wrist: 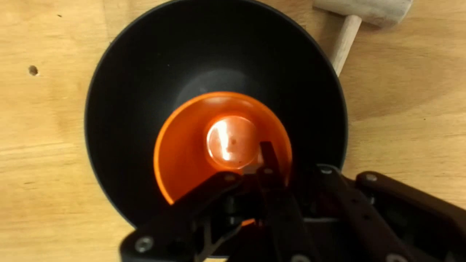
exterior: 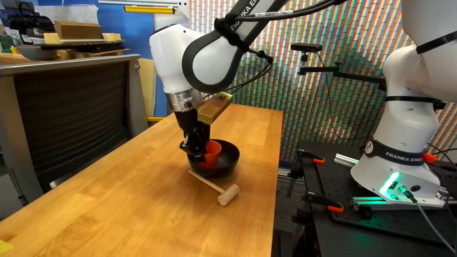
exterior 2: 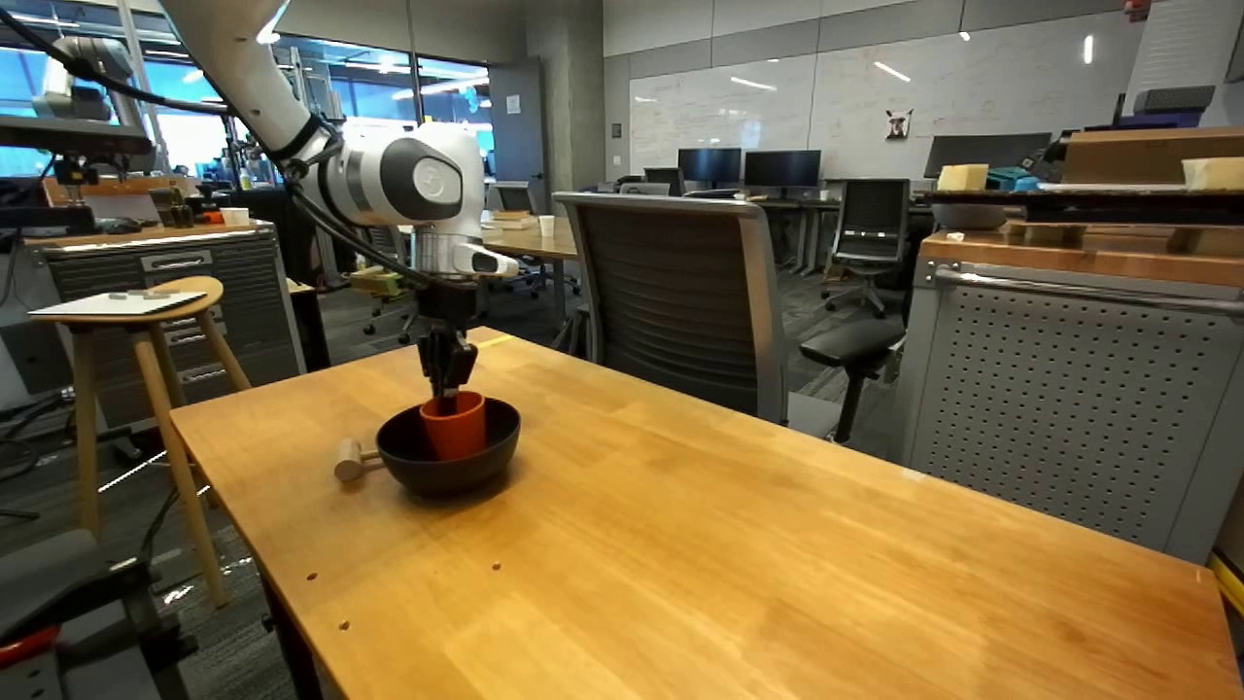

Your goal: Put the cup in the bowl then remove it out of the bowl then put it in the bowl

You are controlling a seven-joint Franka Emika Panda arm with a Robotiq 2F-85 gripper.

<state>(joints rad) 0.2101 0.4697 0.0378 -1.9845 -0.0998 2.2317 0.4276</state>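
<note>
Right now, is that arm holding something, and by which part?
Cannot be told: one finger sits inside the cup, but the pictures don't show whether its wall is gripped.

In the wrist view, white glare inside the cup (wrist: 222, 142) — the tool (wrist: 295, 160) near-black, perhaps slightly out of focus.
</note>
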